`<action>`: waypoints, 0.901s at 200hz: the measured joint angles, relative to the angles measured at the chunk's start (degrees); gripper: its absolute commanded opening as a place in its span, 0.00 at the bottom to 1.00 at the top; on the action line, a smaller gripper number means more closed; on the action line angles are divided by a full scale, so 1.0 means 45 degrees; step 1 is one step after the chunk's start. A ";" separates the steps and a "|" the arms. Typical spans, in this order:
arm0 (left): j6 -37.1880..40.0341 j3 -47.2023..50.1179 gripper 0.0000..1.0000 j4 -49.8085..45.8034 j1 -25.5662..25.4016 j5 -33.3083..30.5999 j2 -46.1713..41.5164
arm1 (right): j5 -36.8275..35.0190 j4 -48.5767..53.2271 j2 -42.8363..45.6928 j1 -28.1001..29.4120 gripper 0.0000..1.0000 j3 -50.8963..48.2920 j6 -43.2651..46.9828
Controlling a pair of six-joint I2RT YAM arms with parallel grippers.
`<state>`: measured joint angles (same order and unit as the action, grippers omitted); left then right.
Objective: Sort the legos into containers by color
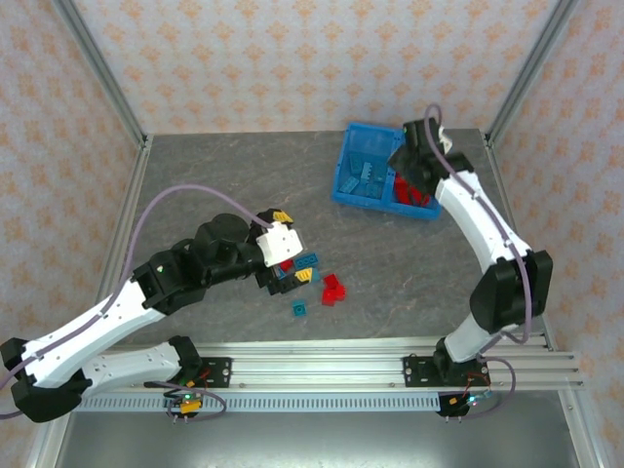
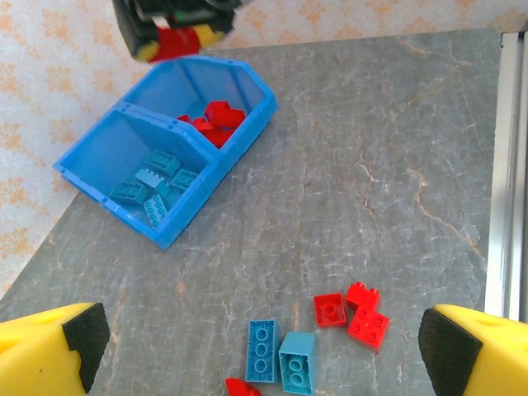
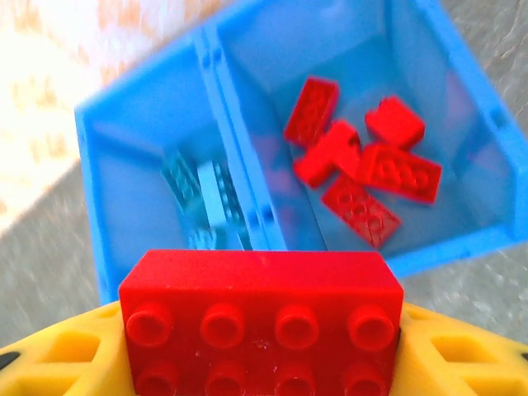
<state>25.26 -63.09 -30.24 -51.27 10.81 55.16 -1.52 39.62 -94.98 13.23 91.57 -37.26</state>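
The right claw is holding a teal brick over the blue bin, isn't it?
Not quite. The brick in the right claw is red, not teal, as the right wrist view shows. It does hang over the blue bin.

Grey marbled tabletop point(image 1: 244, 175), peach-patterned walls point(image 1: 292, 58) behind aluminium posts point(image 1: 102, 68), silver mounting rail point(image 1: 322, 366) along near edge.

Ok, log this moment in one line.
right fingers: shut on red brick, above bin | left fingers: open, above loose bricks | next: probably release brick
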 measured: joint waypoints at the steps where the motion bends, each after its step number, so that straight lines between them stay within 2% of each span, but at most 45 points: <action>1: 0.0024 -0.0005 1.00 0.0015 0.0000 -0.0010 0.0029 | -0.0019 0.0024 -0.0102 -0.0063 0.46 0.0141 -0.0049; 50: 0.0019 0.0126 1.00 0.0029 0.0073 -0.0345 -0.0729 | -0.0408 0.0991 -0.5129 -0.1258 0.48 0.5484 -0.0699; 87: -0.0423 0.0627 1.00 0.0107 0.0092 -0.1132 -0.1880 | -0.1122 0.1773 -0.6679 -0.1103 0.46 0.6805 -0.0568; 112: -0.0641 0.0806 1.00 0.0272 0.0092 -0.1467 -0.2006 | -0.1384 0.1763 -0.6450 -0.0991 0.48 0.6504 -0.0622; 151: -0.0738 0.0918 1.00 0.0311 0.0092 -0.1564 -0.1948 | -0.1112 0.0583 -0.5153 -0.1049 0.49 0.3415 -0.0923; 180: -0.0743 0.0918 1.00 0.0306 0.0092 -0.1554 -0.1831 | -0.0510 0.0058 -0.5144 -0.1307 0.49 0.3196 -0.1069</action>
<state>21.91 -58.96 -28.86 -50.85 3.81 46.92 -3.81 39.88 -118.13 7.35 105.95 -42.06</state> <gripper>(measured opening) 0.998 0.599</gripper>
